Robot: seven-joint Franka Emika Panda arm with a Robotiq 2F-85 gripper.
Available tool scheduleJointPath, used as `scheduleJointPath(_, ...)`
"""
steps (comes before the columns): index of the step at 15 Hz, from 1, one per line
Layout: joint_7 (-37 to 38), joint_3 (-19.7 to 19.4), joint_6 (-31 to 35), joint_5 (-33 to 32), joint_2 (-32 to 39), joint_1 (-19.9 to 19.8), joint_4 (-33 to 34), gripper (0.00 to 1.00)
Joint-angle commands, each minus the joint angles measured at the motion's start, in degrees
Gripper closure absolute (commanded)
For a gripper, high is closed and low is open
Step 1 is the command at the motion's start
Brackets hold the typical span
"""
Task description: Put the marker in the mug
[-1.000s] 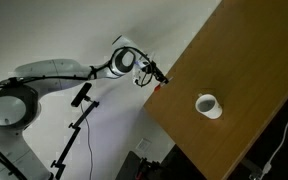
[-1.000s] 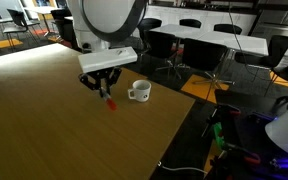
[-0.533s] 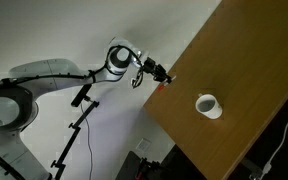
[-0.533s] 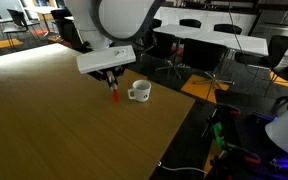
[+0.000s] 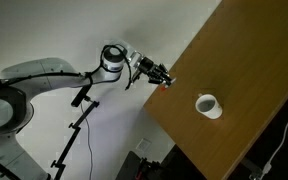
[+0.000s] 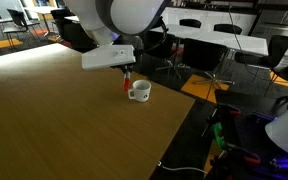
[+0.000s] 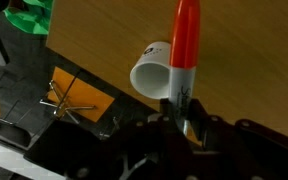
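The gripper [image 7: 182, 108] jaws pinch the marker [image 7: 186, 45], red end sticking out. Marker is up in the air, a good way from the mug [image 7: 152, 70], not in it. Mug sits upright on the wood table [image 6: 64, 115], pale inside showing.

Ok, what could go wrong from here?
The gripper clamps only the pale end of the thin red-tipped marker, so it might tilt or slip. The small white round mug has a small mouth; a slightly off-centre release may miss. It stands near the brown wooden table's edge; a bump could push it off.
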Motion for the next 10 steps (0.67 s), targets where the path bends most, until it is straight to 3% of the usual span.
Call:
scheduleJointPath(1,7.81,1.02,-7.87,-3.79,-1.82,-0.16,0.54,0.94)
scheduleJointPath(6,16.05,1.86,-17.57,-8.88,-1.93,-0.87,2.02,0.94)
scheduleJointPath(10,18.47,2.42,-21.84,-13.2,-2.21,-2.84,2.35,0.94)
